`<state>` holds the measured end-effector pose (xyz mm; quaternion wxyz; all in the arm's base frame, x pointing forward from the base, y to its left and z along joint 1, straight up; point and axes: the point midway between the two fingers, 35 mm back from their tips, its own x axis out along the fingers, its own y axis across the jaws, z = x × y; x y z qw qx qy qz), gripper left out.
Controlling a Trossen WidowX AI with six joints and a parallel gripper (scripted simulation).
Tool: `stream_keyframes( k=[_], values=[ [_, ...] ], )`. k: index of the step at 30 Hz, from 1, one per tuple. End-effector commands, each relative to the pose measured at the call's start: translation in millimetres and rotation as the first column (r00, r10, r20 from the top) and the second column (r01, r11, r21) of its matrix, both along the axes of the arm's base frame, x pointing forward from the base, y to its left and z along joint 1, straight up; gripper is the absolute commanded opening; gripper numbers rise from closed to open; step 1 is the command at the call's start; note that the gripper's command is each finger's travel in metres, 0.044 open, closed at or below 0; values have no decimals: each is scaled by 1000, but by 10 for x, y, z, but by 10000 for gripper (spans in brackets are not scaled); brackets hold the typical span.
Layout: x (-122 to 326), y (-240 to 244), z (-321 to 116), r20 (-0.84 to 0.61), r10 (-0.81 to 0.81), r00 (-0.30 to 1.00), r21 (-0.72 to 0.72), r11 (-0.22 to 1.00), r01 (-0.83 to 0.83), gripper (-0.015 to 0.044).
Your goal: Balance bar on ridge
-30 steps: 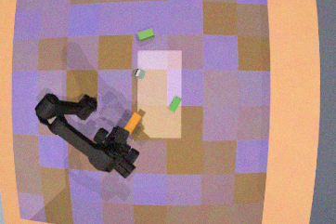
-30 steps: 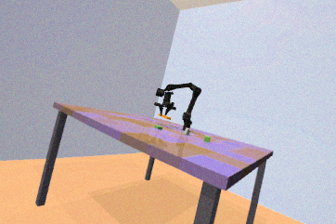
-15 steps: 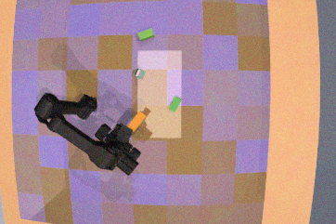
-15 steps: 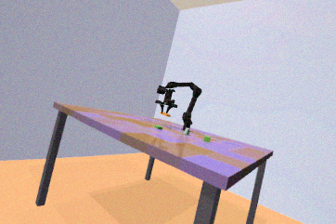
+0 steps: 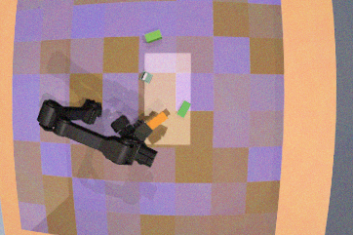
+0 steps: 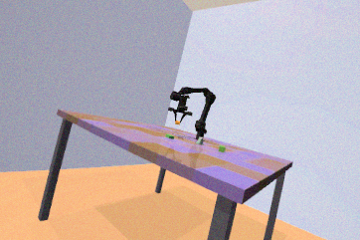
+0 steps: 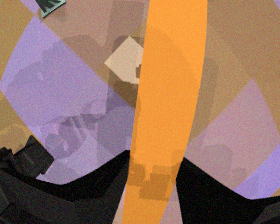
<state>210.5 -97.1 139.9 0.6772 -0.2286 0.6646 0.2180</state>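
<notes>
The orange bar (image 5: pixel 157 120) (image 6: pixel 177 122) (image 7: pixel 170 75) is in my gripper (image 5: pixel 147 127) (image 6: pixel 177 120) (image 7: pixel 154 158), which is shut on it. In the exterior view the bar hangs above the table. In the wrist view it runs lengthwise between the fingers and out past the top edge. The ridge, a small grey-green wedge (image 5: pixel 146 77) (image 6: pixel 200 140) (image 7: pixel 51 7), stands on the table, clear of the bar. In the wrist view only part of it shows, at the top left. The bar's far end is cut off there.
A light green block (image 5: pixel 153 36) (image 6: pixel 222 148) lies beyond the ridge. A darker green block (image 5: pixel 183 108) (image 6: pixel 170 136) lies to the right of the bar in the top view. A pale rectangle (image 5: pixel 161 61) marks the patchwork table (image 5: pixel 195 201) (image 6: pixel 234 187).
</notes>
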Motion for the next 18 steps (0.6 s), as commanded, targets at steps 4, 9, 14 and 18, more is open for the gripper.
stream_keyframes(
  k=[4,9,14,18],
  values=[
    [107,210,13,2,-116,993,3,993,116,0],
    [174,385,16,3,-202,979,7,979,202,0],
    [228,567,18,3,-287,958,11,958,287,0],
    [260,716,20,2,-352,936,15,936,352,0]
  ],
)
